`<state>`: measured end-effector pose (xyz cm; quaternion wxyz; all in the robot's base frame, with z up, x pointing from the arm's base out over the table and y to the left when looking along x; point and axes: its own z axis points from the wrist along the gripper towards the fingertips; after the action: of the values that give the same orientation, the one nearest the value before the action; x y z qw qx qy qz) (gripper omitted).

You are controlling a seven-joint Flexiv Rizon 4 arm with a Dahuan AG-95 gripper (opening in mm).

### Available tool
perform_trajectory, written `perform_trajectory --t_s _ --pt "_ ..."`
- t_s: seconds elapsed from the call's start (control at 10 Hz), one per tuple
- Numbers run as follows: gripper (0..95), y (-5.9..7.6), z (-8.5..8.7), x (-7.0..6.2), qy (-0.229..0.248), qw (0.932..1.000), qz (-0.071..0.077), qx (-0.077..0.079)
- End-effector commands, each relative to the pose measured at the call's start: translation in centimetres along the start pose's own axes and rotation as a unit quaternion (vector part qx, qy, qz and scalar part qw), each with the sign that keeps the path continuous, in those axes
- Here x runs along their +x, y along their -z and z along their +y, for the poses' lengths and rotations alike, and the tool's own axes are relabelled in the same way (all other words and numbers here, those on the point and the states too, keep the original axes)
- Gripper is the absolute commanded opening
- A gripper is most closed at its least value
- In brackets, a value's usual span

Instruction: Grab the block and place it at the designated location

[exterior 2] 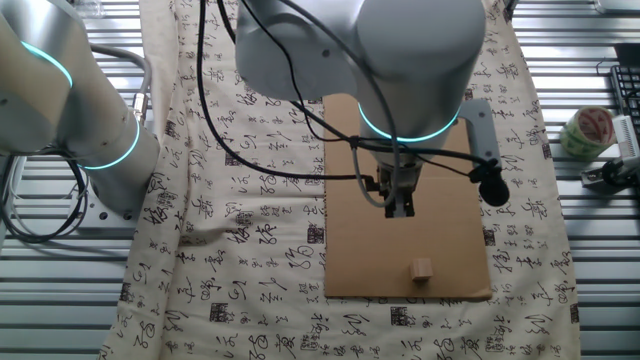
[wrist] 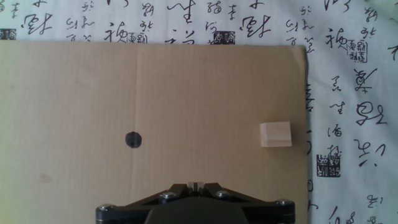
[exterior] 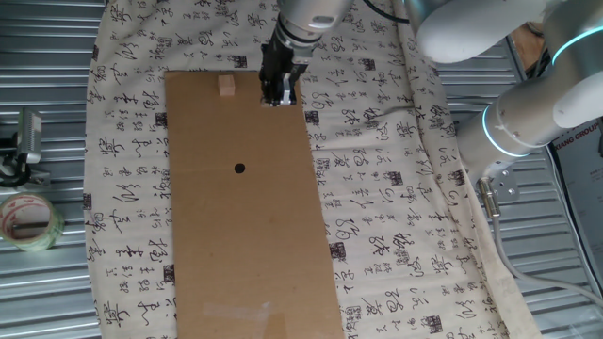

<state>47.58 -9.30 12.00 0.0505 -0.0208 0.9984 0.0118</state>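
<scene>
The block [exterior: 226, 87] is a small pale wooden cube on the brown cardboard sheet [exterior: 254, 245], near its far edge. My gripper [exterior: 279, 89] hangs above that edge, just right of the block and not touching it. In the hand view the block [wrist: 275, 134] lies to the right near the sheet's edge, the black dot [wrist: 133, 139] lies to the left, and my gripper [wrist: 195, 185] shows its jaws pressed together with nothing between them. The dot [exterior: 239, 169] is bare at mid-sheet. In the other fixed view the block [exterior 2: 421, 268] sits below my gripper [exterior 2: 400, 205]; the dot is hidden behind the arm.
A white cloth [exterior: 377, 188] printed with black calligraphy covers the ribbed metal table. A roll of tape [exterior: 28, 221] and a metal clamp [exterior: 24, 141] lie off the cloth to one side. The arm's base [exterior: 537, 113] stands on the other side.
</scene>
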Motion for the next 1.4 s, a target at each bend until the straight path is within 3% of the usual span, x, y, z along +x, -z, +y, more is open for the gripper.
perform_trajectory --t_s 0.1,0.9,1.0,1.2,1.4 --pt "0.0 -0.03 -0.01 -0.05 0.004 1.0 0.002 0.0" --pt "0.0 -0.03 -0.01 -0.05 0.021 0.9996 0.004 0.018" --pt "0.0 -0.03 -0.01 -0.05 0.009 0.9992 0.016 0.035" --pt "0.0 -0.03 -0.01 -0.05 -0.002 0.9988 0.028 0.04" --pt "0.0 -0.03 -0.01 -0.05 -0.006 0.9976 0.039 0.057"
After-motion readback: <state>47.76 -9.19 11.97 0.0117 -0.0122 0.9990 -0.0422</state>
